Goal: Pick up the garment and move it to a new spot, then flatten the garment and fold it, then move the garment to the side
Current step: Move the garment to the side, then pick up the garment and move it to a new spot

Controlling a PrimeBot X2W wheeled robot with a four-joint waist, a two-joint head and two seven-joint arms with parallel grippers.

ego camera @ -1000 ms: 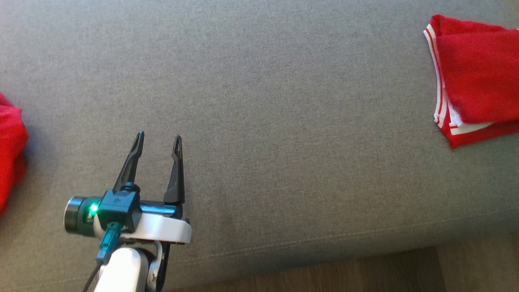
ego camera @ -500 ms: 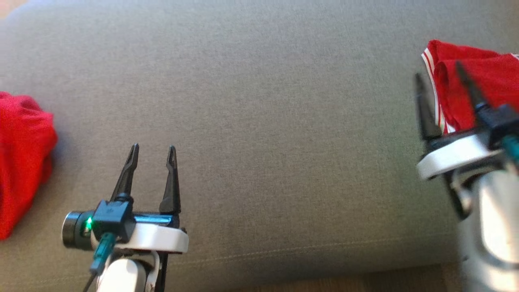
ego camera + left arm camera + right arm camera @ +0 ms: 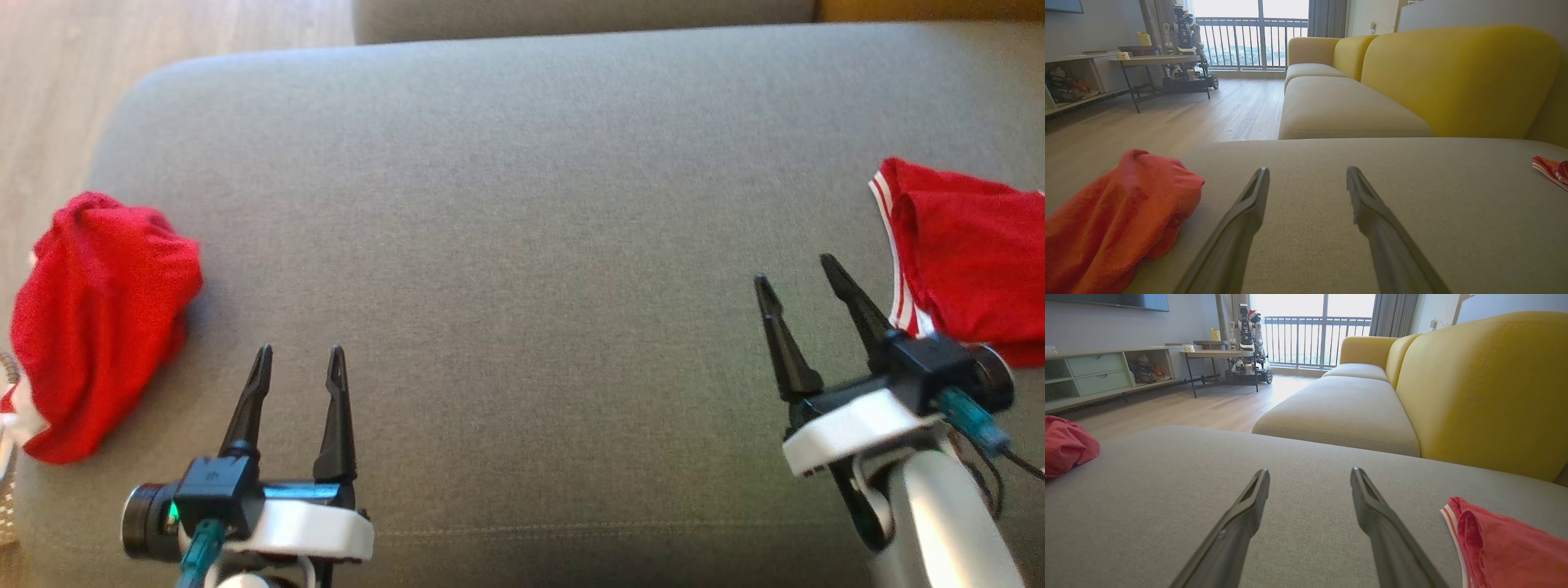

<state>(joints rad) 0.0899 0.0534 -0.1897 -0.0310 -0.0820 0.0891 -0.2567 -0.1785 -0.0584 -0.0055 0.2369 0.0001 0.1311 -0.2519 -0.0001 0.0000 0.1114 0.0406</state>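
Reaching for the crumpled red garment (image 3: 102, 327) at the left edge of the grey sofa cushion (image 3: 522, 204): your left pincer (image 3: 299, 351) stands apart and empty near it, so pinch a raised fold. Right pincer (image 3: 793, 269), likewise apart and empty, sits near the folded red garment (image 3: 971, 261).

Left tool (image 3: 1307, 176) over grey cushion (image 3: 1453, 212)
Jaws apart, nothing held; crumpled red garment (image 3: 1114, 220) lies on the cushion's left end

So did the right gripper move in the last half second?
Yes. Against the folded red garment, the right gripper has pulled back and left, clear of it.
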